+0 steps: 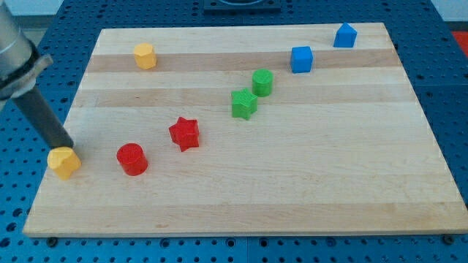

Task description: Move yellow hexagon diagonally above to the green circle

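The yellow hexagon [145, 55] sits near the view's top left of the wooden board [314, 183]. The green circle [262, 82] stands right of centre toward the top, with a green star [243, 104] touching it at its lower left. My tip [68, 147] is at the board's left edge, far below the yellow hexagon. It rests against the top of a second yellow block [64, 162], whose shape I cannot make out. The dark rod slants up to the view's left from there.
A red circle [132, 159] and a red star [184, 134] lie right of the tip. A blue cube [301, 59] and another blue block [345, 35] sit at the top right. A blue pegboard [446, 95] surrounds the board.
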### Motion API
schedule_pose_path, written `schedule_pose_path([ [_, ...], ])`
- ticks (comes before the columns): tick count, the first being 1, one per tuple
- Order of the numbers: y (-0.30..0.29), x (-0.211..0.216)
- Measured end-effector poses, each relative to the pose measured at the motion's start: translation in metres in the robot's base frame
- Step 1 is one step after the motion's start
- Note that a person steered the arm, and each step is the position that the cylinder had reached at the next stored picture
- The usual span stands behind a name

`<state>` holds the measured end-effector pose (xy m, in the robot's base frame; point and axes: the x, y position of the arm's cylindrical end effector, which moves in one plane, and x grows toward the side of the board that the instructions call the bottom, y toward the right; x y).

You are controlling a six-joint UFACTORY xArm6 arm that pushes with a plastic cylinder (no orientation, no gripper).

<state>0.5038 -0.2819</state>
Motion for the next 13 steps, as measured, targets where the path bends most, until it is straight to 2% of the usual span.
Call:
schedule_pose_path([
  [1,0.001,0.025],
  [2,0.006,0.015],
  [4,-0.019,-0.137],
  [5,-0.010,-0.177],
  [6,0.031,-0.199],
  [7,0.083,-0.212],
  [8,0.110,-0.223],
  [9,0.102,-0.250],
  [13,0.241,-0.250],
])
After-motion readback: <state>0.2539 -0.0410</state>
